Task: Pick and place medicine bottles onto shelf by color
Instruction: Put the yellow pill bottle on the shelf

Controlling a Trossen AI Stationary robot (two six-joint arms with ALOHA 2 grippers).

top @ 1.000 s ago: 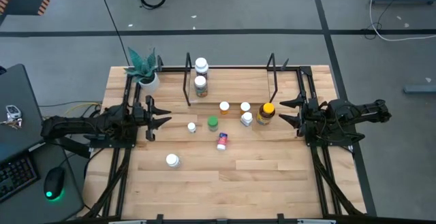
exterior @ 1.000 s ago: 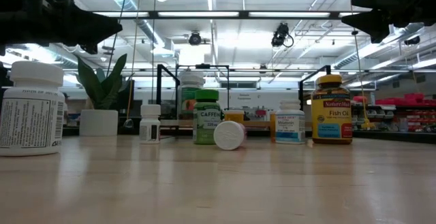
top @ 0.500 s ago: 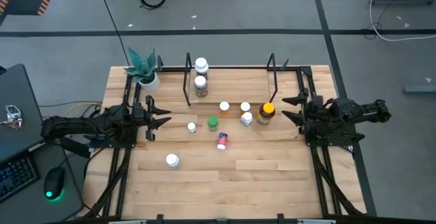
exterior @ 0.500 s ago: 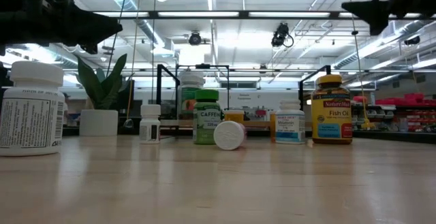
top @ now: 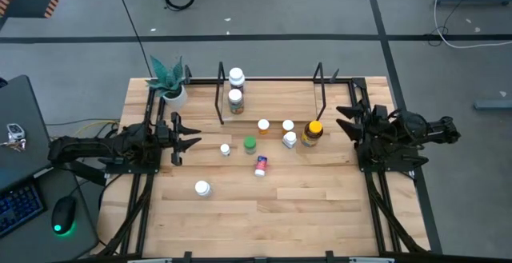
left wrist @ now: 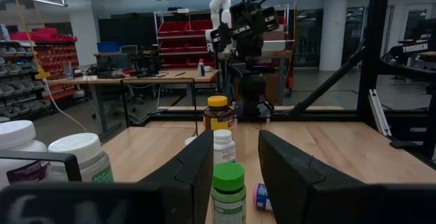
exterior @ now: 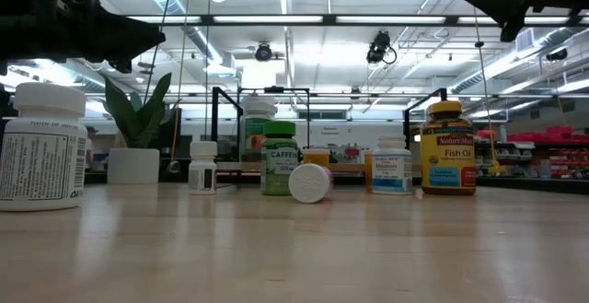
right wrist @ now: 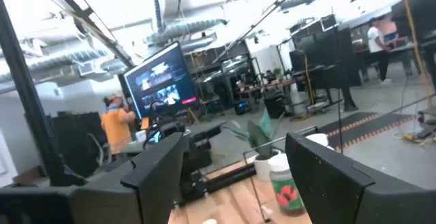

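High view: left gripper (top: 186, 134) jaws apart at the table's left edge, right gripper (top: 346, 118) jaws apart beside the amber bottle (top: 312, 133).

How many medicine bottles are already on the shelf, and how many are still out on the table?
2 on the shelf: white-capped bottles and at its left end. 8 on the table: seven clustered mid-table around the green bottle, one white bottle alone nearer the front. None looks hidden.
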